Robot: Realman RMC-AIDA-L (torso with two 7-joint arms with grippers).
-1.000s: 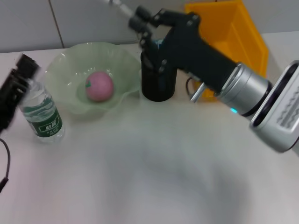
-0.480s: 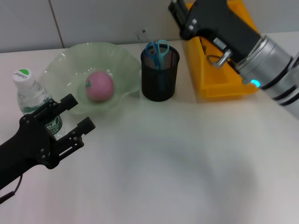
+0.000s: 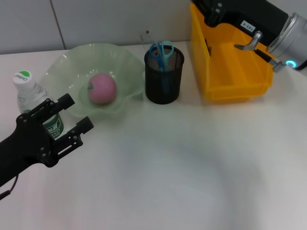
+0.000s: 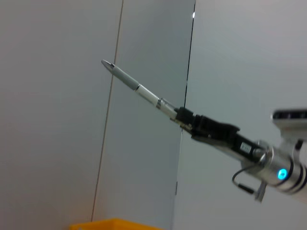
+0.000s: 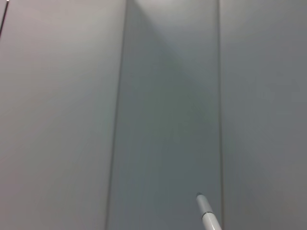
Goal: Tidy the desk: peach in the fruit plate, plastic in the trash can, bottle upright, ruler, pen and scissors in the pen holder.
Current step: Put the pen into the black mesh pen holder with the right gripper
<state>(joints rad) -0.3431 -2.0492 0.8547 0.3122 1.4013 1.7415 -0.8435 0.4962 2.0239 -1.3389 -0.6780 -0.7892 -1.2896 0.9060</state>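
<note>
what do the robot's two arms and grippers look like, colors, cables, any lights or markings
Left gripper: matte black, two slim perforated fingers on a blocky black body, a thin black cable trailing behind it. Right gripper: black housing with a small white label, joined to a silver metal wrist with a glowing blue light and a looping dark cable.

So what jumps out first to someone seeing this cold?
Probably the right hand, raised above the yellow bin and clamping a pen that points up toward the wall. Next, the pink peach in the green plate, with the open left hand low beside the upright bottle.
</note>
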